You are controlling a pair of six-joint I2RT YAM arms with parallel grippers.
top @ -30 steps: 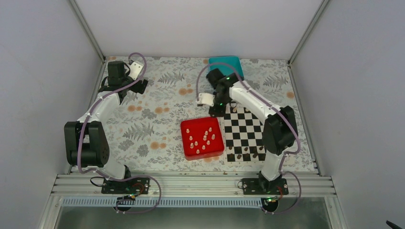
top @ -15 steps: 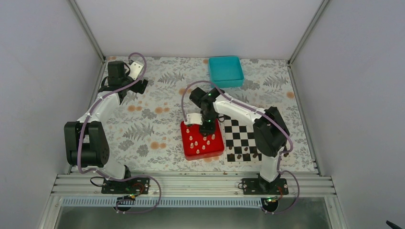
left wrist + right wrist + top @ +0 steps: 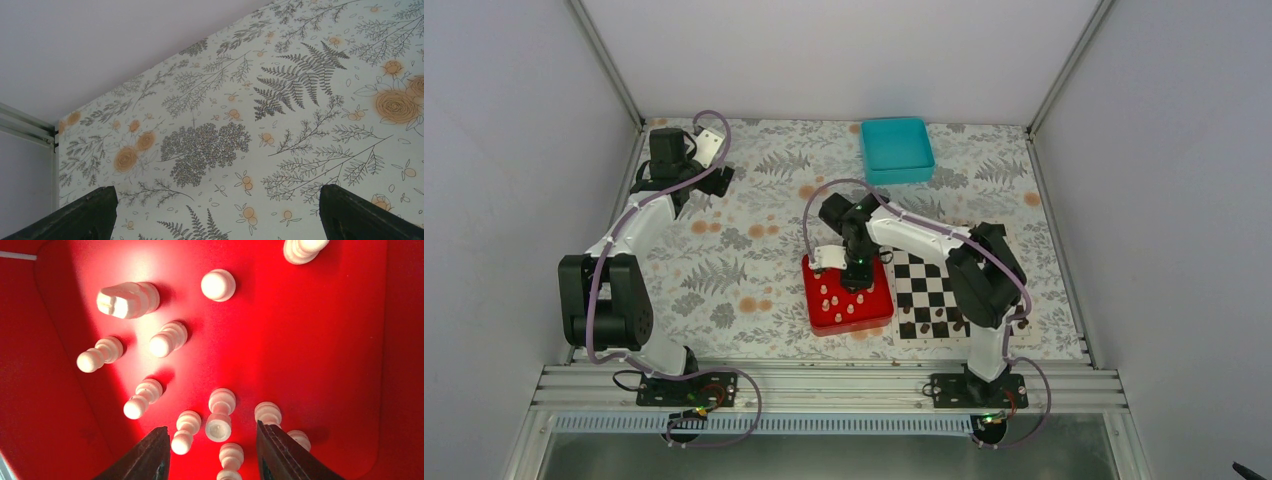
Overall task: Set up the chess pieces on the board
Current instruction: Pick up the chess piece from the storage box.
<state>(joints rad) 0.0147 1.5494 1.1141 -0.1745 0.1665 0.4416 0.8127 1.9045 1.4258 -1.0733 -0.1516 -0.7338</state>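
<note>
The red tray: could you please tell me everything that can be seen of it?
The red tray is a shallow square with rounded corners and a low raised rim, seemingly glossy plastic. It lies flat on the flowered tablecloth, right beside the left edge of the chessboard. Roughly a dozen pale chess pieces are scattered inside it. The right gripper hangs open above its far half.
</note>
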